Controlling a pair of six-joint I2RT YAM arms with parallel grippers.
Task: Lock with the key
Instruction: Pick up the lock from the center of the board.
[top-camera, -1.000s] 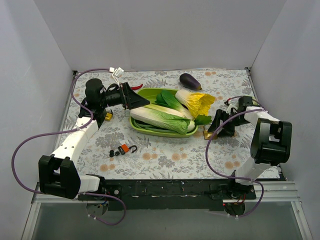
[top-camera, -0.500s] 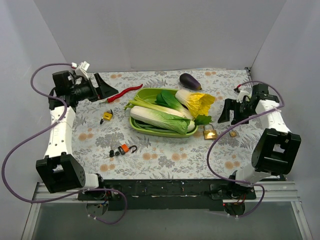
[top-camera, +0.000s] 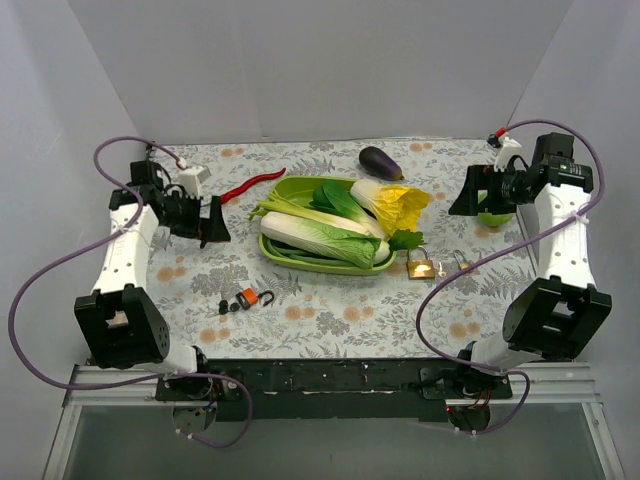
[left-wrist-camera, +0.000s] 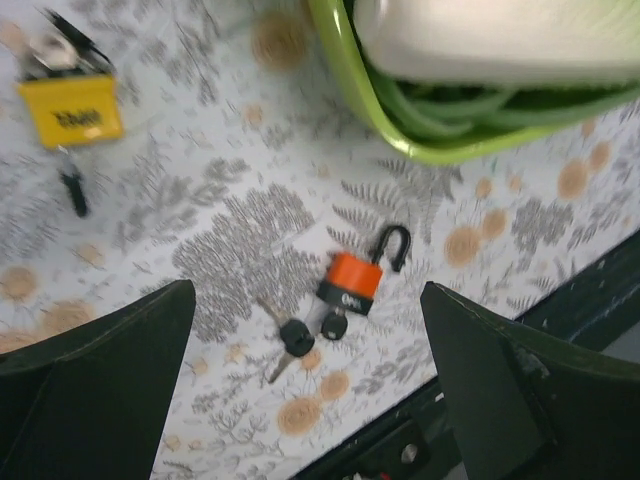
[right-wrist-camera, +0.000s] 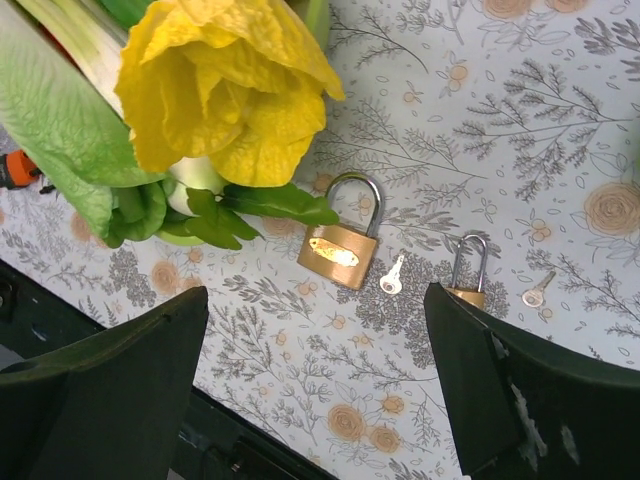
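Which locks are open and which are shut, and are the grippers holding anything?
Orange padlock, shackle swung open.
Large brass padlock, shackle looks shut; a key lies loose beside it.
Small brass padlock, shackle looks shut.
Yellow padlock, too blurred to tell.
Left gripper, open, holding nothing.
Right gripper, open, holding nothing.

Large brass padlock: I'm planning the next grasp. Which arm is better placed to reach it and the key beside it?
Right. The large brass padlock and a loose key lie beneath the open right gripper; the left gripper looks down on the orange padlock, across the green tray.
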